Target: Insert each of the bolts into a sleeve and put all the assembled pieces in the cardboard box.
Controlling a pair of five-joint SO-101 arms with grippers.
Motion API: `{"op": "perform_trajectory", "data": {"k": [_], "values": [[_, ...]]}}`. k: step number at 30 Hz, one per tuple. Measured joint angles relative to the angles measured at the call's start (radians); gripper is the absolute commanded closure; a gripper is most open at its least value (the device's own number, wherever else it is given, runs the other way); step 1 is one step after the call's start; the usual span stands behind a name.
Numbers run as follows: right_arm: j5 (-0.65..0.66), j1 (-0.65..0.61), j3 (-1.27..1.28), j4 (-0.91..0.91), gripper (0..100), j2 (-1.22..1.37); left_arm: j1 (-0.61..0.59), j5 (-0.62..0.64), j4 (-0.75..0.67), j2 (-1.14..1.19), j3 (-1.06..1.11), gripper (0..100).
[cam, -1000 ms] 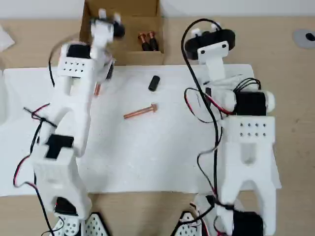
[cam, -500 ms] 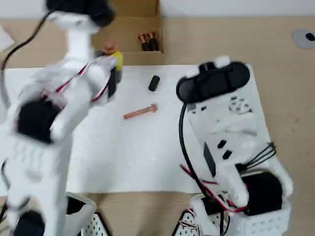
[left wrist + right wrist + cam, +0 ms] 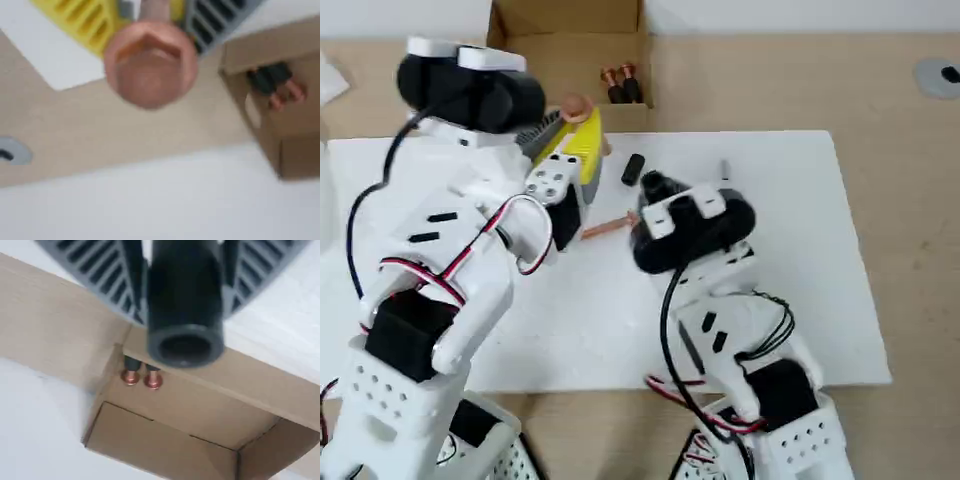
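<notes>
Light wooden table — white mat spread across it.

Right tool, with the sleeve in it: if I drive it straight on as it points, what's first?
Most likely the near wall of the cardboard box, right ahead of the right tool and its sleeve; the two assembled pieces lie just beyond. Depth is unclear.

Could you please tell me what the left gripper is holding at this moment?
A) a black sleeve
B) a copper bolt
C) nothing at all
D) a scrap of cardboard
B: the left gripper is shut on a copper bolt, whose round head faces the left wrist camera. The black sleeve is in the right gripper.
</notes>
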Motion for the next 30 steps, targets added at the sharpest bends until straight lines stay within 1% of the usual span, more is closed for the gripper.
{"op": "perform_trajectory", "data": {"k": [2,4,9,13,19,24,30], "values": [[0.0,0.005,0.011,-0.003,98.9,-0.011,0.003,-0.006,-0.02,0.0,0.003,99],[-0.003,0.04,0.018,-0.008,98.9,-0.025,0.003,-0.008,-0.031,0.0,0.005,99],[-0.1,0.115,0.023,-0.009,98.9,-0.097,0.032,-0.008,-0.06,0.0,0.005,99],[-0.152,0.117,0.069,-0.009,98.9,-0.195,0.072,-0.008,-0.084,0.003,0.005,99],[-0.153,0.103,0.229,-0.018,98.9,-0.368,0.083,-0.008,-0.086,0.038,0.008,99],[-0.153,0.084,0.339,-0.054,98.9,-0.377,0.123,-0.008,-0.086,0.04,0.008,99],[-0.153,0.072,0.354,-0.058,98.9,-0.379,0.181,-0.008,-0.086,0.044,0.008,99]]}}
